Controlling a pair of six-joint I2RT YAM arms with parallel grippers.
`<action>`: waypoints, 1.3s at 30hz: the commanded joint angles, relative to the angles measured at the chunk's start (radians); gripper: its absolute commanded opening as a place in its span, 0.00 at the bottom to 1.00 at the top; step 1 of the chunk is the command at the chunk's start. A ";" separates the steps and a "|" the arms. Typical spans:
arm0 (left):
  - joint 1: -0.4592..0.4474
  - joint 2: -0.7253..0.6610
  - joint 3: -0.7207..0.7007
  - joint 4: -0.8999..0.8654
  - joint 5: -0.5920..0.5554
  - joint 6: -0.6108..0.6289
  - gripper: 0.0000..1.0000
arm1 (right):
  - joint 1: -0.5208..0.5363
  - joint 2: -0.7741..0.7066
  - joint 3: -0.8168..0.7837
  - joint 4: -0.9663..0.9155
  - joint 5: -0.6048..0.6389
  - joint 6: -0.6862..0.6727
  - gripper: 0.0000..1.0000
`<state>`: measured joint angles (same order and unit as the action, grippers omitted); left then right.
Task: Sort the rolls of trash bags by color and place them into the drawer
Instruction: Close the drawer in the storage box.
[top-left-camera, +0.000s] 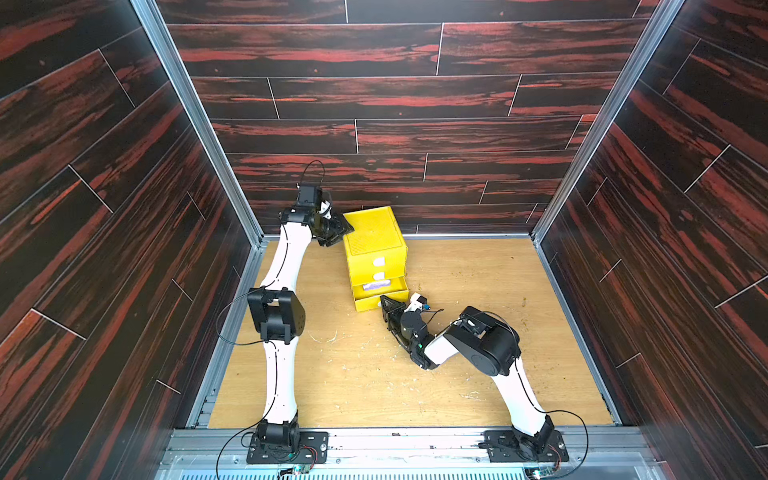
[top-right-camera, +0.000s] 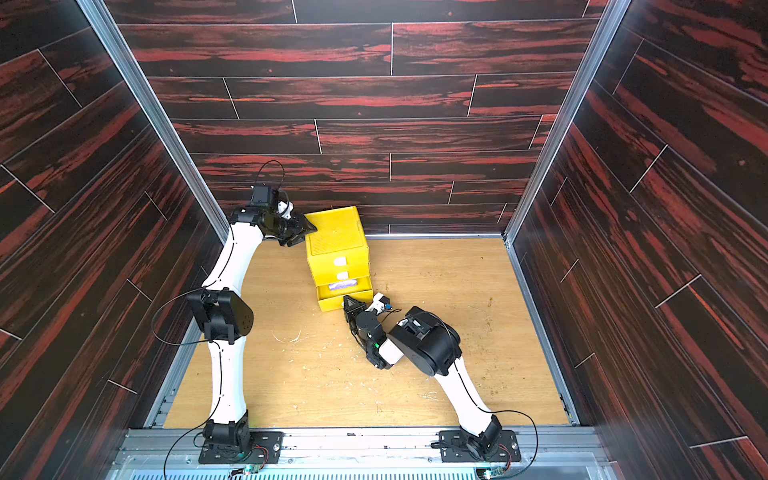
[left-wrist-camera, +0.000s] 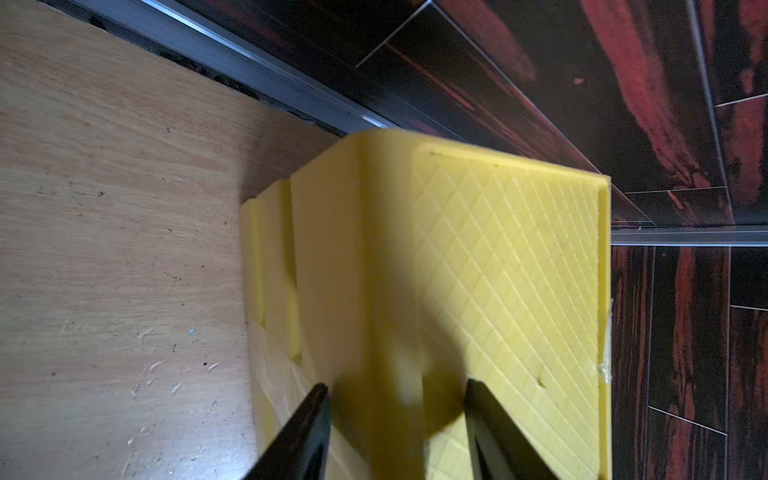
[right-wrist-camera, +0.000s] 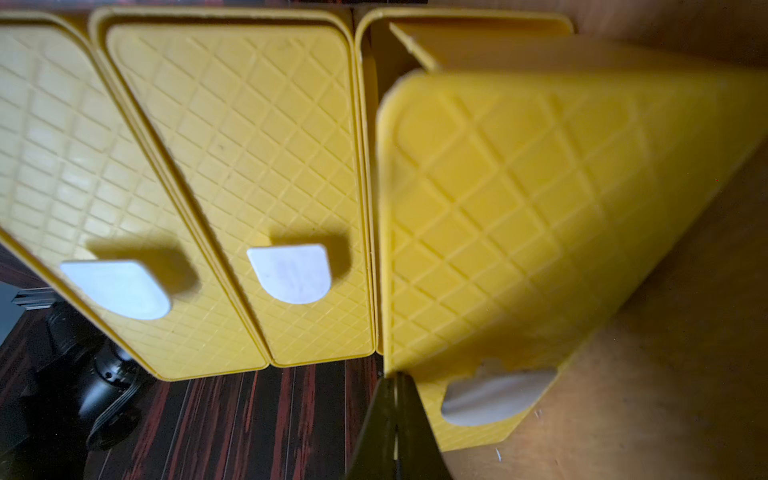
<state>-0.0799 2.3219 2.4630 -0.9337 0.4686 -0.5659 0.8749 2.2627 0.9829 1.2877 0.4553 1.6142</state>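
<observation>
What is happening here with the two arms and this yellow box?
The left end effector, open, sits astride an upper edge of the yellow drawer chest, seemingly steadying it. The right end effector, shut, is at the front of the pulled-out bottom drawer, beside its white tab. Lavender rolls lie inside that drawer.

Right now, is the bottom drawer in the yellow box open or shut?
Open. The bottom drawer sticks out past the two drawers above it on the yellow chest, and purple rolls show inside.
</observation>
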 joint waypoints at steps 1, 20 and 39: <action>-0.019 0.041 -0.007 -0.128 0.008 0.012 0.55 | -0.012 0.038 0.047 -0.046 -0.008 -0.019 0.08; -0.026 0.044 -0.011 -0.128 0.012 0.012 0.55 | -0.039 0.118 0.216 -0.182 -0.035 0.003 0.08; -0.029 0.037 -0.016 -0.131 0.012 0.017 0.54 | -0.057 0.131 0.261 -0.212 -0.059 -0.010 0.08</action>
<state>-0.0799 2.3222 2.4630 -0.9337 0.4702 -0.5655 0.8307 2.3703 1.2327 1.1160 0.4156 1.6176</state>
